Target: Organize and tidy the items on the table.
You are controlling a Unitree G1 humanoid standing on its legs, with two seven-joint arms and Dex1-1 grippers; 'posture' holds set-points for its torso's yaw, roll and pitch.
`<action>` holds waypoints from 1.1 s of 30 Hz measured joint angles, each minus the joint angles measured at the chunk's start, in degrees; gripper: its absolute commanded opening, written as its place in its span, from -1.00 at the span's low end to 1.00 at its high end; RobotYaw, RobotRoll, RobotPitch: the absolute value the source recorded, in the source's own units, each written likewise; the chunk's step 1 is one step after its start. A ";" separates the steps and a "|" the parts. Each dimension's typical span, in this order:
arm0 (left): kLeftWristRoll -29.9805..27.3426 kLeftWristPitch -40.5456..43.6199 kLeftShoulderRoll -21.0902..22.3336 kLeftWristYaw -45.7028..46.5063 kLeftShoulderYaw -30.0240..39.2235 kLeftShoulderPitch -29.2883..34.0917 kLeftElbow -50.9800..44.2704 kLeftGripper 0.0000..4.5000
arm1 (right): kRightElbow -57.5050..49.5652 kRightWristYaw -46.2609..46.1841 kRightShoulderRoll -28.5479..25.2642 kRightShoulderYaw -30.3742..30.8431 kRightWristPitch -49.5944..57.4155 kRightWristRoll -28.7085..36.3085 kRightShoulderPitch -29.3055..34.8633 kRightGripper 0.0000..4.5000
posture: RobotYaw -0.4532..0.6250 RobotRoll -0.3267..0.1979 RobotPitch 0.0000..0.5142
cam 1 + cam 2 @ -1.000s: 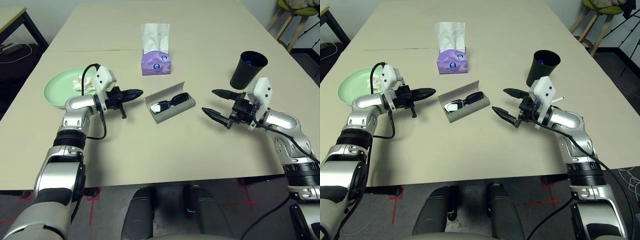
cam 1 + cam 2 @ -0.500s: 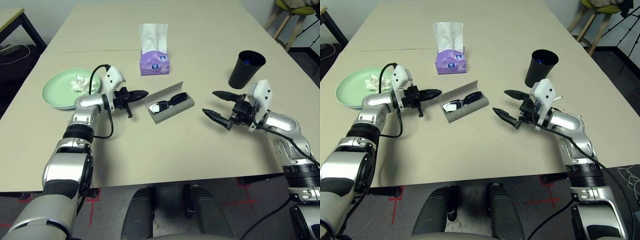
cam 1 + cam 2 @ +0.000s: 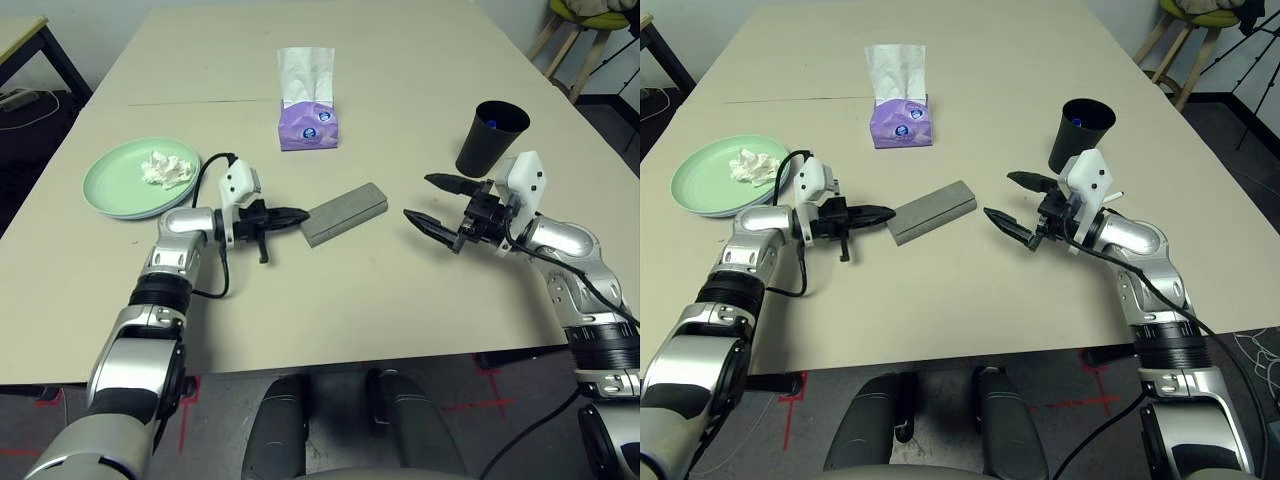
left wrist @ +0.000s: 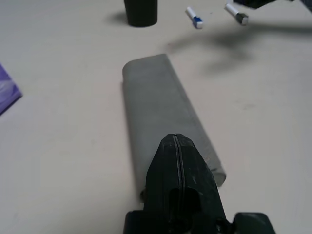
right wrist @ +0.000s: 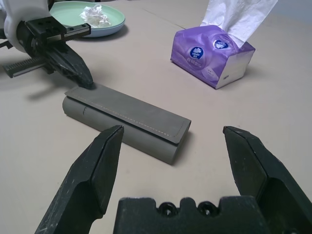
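Changed: grey oblong glasses case point(image 3: 344, 212) now lies closed at the table point(image 3: 300, 290) centre, lid down over the sunglasses
Left gripper point(image 3: 300, 214): clenched, tip touching the case's near end
Right gripper point(image 3: 430, 202): spread wide, holding nothing

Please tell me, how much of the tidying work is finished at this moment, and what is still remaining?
Looks done: the grey glasses case lies closed, and the crumpled tissue sits on the pale green plate. In hand: the shut left gripper rests its tip at the case's end; the right gripper hovers open beside it, holding nothing. Left: the black cup and purple tissue box stand apart, apparently not yet arranged.
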 measured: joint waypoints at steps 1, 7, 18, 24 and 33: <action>-0.18 0.46 -0.06 0.02 0.00 0.01 -0.89 -0.98 | -0.01 -0.01 0.00 0.00 0.00 0.00 0.00 1.00 | -0.10 0.25 -0.37; -1.07 3.05 -0.21 0.58 -0.38 1.36 -4.90 -0.98 | -0.08 -0.14 0.01 0.14 0.01 -0.01 0.01 1.00 | -0.11 0.25 -0.38; 0.85 1.84 1.35 2.40 -2.23 2.65 -3.61 -0.98 | -0.64 -0.49 0.00 0.14 0.01 -0.01 0.01 1.00 | -0.12 0.25 -0.38; -2.75 1.23 0.77 2.35 1.55 -2.57 -0.94 -0.98 | -0.66 -0.54 -0.04 0.14 0.01 -0.05 0.02 1.00 | -0.11 0.25 -0.39; -4.31 0.87 1.42 -0.74 2.02 -4.75 -2.02 -0.24 | -0.55 -0.54 -0.05 0.23 -0.01 -0.28 0.01 1.00 | -0.09 0.25 -0.38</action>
